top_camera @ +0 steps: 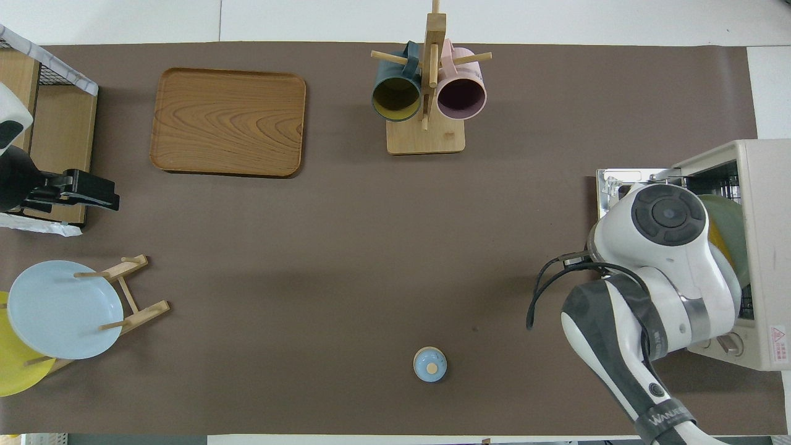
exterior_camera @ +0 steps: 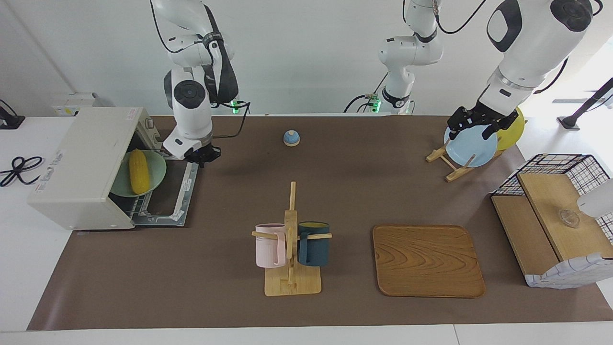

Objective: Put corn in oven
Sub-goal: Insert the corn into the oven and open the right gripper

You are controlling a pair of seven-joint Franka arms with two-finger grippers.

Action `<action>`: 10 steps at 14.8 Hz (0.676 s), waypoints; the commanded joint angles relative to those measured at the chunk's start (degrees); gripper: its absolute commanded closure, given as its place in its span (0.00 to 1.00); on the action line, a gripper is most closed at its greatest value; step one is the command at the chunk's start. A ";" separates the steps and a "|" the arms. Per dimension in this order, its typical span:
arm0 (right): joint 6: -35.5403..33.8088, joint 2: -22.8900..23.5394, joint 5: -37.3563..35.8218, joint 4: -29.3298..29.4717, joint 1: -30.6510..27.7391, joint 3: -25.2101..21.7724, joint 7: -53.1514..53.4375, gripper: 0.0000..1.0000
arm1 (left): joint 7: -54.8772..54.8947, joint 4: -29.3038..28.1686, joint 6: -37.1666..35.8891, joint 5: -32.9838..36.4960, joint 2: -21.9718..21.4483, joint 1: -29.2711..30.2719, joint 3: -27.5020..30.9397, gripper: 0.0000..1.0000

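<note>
The cream-white oven stands at the right arm's end of the table with its door dropped open. The yellow corn lies on a green plate that sits on the oven's rack, half inside the opening. My right gripper hangs just over the open door's edge nearer the robots, beside the plate and apart from it. In the overhead view the right arm hides most of the corn; the oven and a part of the green plate show. My left gripper waits near the plate rack.
A mug rack holds a pink and a dark blue mug at mid-table. A wooden tray lies beside it. A small blue knobbed piece sits near the robots. A plate rack holds a blue plate and a yellow plate. A wire-and-wood basket shelf stands at the left arm's end.
</note>
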 commanded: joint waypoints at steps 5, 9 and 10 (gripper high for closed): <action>8.96 0.21 0.87 -7.69 -4.23 -0.09 -1.31 1.00 | 0.49 -0.52 0.11 1.00 -0.72 0.41 -0.26 0.00; 8.96 -0.06 0.78 -8.49 -5.19 -0.18 -1.84 1.00 | 0.49 -0.44 0.11 1.00 -0.72 0.41 -0.26 0.00; 8.87 -0.06 0.78 -8.49 -5.81 -0.18 -2.45 1.00 | 0.49 -0.52 0.11 1.00 -0.72 0.41 -0.26 0.00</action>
